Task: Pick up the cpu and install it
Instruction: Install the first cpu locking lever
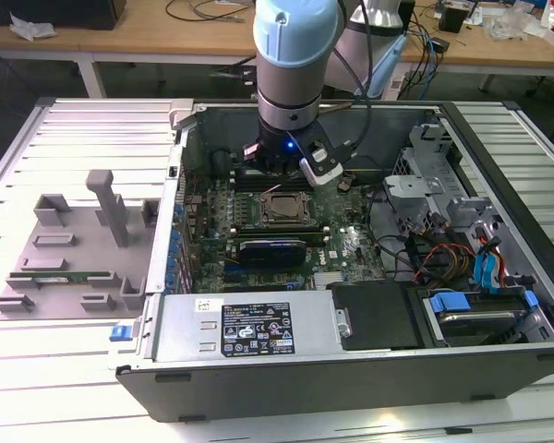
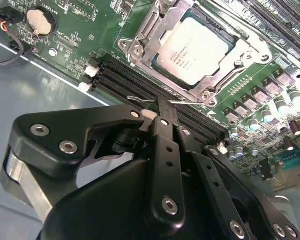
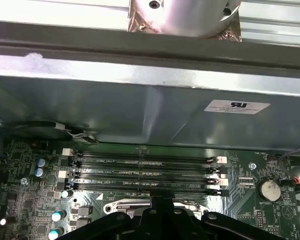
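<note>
Exterior view: arm over the open case (image 1: 499, 369), gripper (image 1: 291, 164) just above the socket (image 1: 279, 209). Second wrist view: cpu (image 2: 195, 50) lies seated in the socket frame; fingers (image 2: 164, 112) pinched narrow, holding nothing. First wrist view: memory slots (image 3: 145, 175). We judge level seating matters most now.

Even overhead light is brightening the exterior view, with the case interior (image 1: 286, 221) sitting dimmer in shadow under the arm. In the second wrist view glare is washing over the cpu (image 2: 197, 50) lid while the close black pincer (image 2: 162, 117) is staying sharp. The first wrist view's case wall (image 3: 140, 110) is reflecting light softly.
</note>
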Motion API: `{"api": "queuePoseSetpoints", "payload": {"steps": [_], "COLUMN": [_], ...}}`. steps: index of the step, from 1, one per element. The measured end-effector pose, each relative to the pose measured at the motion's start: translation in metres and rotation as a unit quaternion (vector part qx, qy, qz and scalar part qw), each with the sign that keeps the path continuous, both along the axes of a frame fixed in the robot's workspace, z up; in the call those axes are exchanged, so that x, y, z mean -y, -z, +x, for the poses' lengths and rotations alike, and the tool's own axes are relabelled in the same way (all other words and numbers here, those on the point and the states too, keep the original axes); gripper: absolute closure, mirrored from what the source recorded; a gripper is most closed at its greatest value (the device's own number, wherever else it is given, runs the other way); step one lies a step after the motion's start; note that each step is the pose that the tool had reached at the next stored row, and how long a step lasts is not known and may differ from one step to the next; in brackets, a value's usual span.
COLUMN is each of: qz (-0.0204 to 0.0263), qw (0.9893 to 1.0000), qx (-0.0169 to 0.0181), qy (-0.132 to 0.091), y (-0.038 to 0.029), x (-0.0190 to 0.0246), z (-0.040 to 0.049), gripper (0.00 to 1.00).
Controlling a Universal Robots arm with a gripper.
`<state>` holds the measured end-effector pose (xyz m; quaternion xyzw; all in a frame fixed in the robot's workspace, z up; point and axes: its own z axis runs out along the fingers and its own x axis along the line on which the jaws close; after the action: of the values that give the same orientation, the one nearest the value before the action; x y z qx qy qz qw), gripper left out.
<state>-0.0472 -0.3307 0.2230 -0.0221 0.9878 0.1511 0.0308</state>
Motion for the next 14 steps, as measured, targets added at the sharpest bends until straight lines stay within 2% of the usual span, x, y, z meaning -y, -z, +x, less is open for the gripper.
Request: {"api": "queuePoseSetpoints", "payload": {"steps": [7, 11, 14], "qz": [0.0000, 0.0000, 0.0001], "qw": [1.0000, 1.0000, 1.0000], "qx": [0.0000, 0.0000, 0.0000], "qy": [0.000, 0.001, 0.003], "y": [0.0067, 0.0076, 0.0090], "x": [-0.0003, -0.0041, -0.0048], "z": [0.0000, 0.0000, 0.0000], "gripper": [0.89, 0.89, 0.89]}}
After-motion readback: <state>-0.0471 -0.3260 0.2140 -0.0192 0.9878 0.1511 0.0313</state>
